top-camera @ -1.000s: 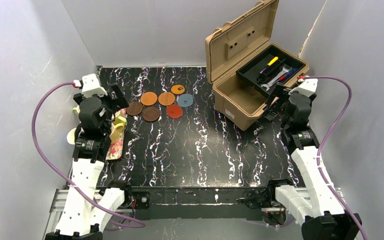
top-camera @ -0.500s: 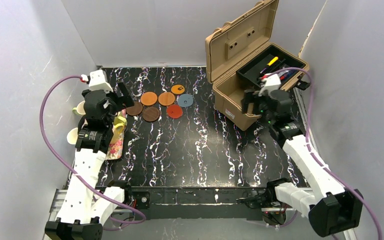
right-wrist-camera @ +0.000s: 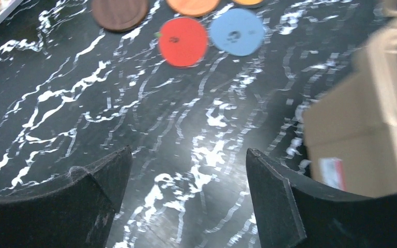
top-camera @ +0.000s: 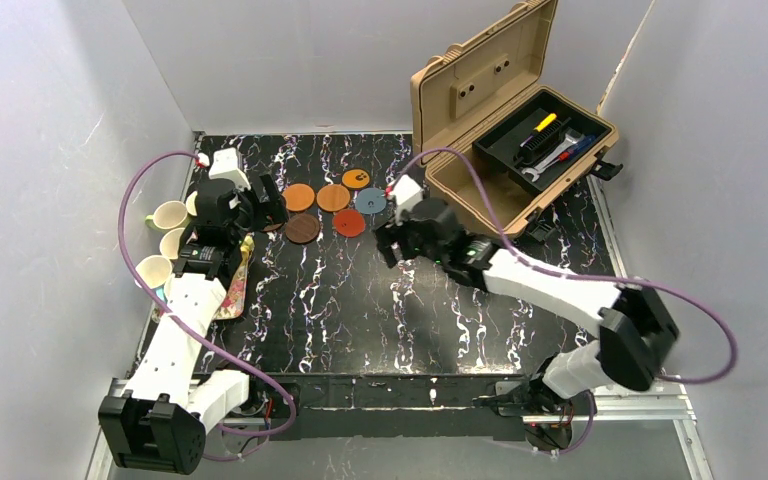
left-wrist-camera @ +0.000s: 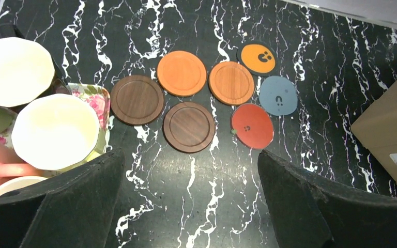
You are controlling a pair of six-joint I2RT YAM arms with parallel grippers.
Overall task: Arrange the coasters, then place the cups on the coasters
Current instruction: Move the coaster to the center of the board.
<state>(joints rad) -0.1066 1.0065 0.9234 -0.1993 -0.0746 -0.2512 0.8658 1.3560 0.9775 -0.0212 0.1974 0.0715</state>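
We hover over the coasters (left-wrist-camera: 188,126), clustered just beside the cups (left-wrist-camera: 55,132) on their tray (left-wrist-camera: 90,95). Left gripper (left-wrist-camera: 191,206) and right gripper (right-wrist-camera: 186,201) gape wide, empty. Arranging looks not yet begun; next, we judge, one coaster must be gripped and drawn clear.

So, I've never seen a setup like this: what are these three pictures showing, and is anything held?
These are two white robot arms bolted at the near edge of a black, white-veined table. The wide picture comes from a fixed camera above and behind them: left arm on the left, right arm on the right. The other two come from wrist cameras; the dark shapes at the bottom are each arm's own jaws. On the table lie seven thin round coasters in brown, orange, red and grey-blue. Beside them, cream-lined mugs cluster by a floral rectangular tray; an open tan toolbox stands far right. Both pairs of jaws are open and hold nothing.
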